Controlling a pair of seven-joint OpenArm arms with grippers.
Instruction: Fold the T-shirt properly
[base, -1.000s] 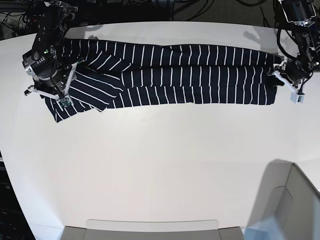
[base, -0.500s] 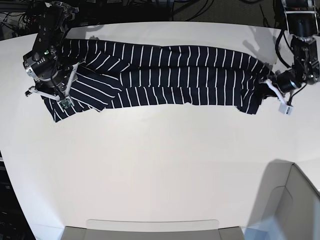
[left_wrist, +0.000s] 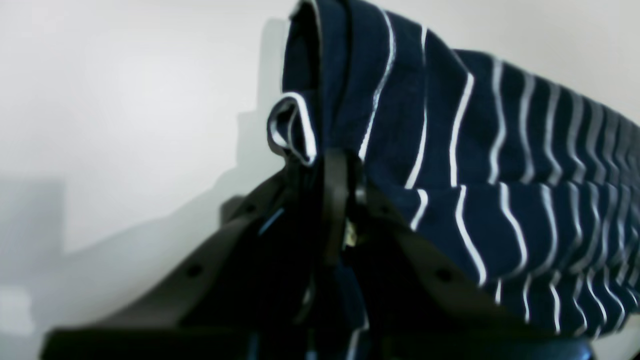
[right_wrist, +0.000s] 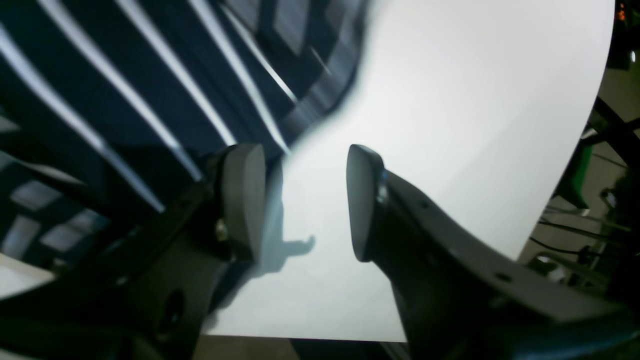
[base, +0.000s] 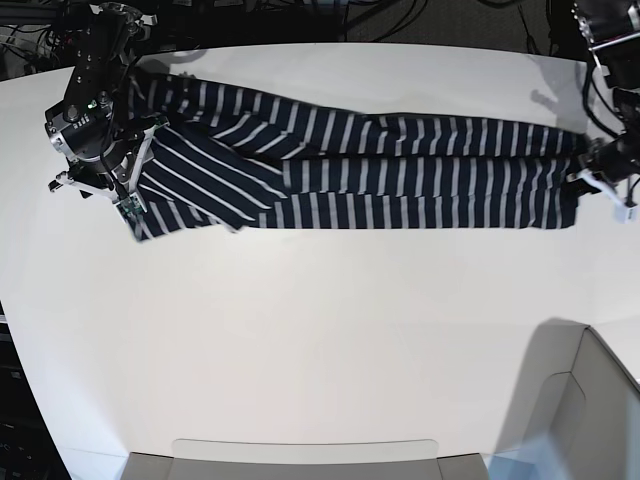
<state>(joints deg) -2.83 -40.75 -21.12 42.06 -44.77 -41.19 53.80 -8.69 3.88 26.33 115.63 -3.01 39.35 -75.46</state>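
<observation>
1. One T-shirt (base: 380, 165), dark blue with thin white stripes, lying on one white table (base: 320, 330).
2. Two grippers: left gripper (base: 608, 190) at the shirt's end on the right of the base view, right gripper (base: 100, 185) at the other end.
3. One grey box corner (base: 590, 410) at the bottom right of the base view.
4. Left gripper (left_wrist: 335, 200) closed tight on a bunched edge of the T-shirt (left_wrist: 450, 150), with cloth pinched between the two dark fingers (left_wrist: 336, 175).
5. Right gripper (right_wrist: 300, 200) open, holding nothing: bare table (right_wrist: 450, 100) in the gap, one pad (right_wrist: 242, 195) just beside the edge of the T-shirt (right_wrist: 125, 90).
6. Different from half a second ago: shirt end by the left gripper pulled further to the right of the base view, with the cloth now stretched longer and thinner.
7. Also different: left gripper wide open a second ago, now clamped.
8. Right gripper in the same spot and just as open as before.
9. Long side of the shirt running left to right across the far part of the table, wider end under the right gripper, narrow end at the left gripper.
</observation>
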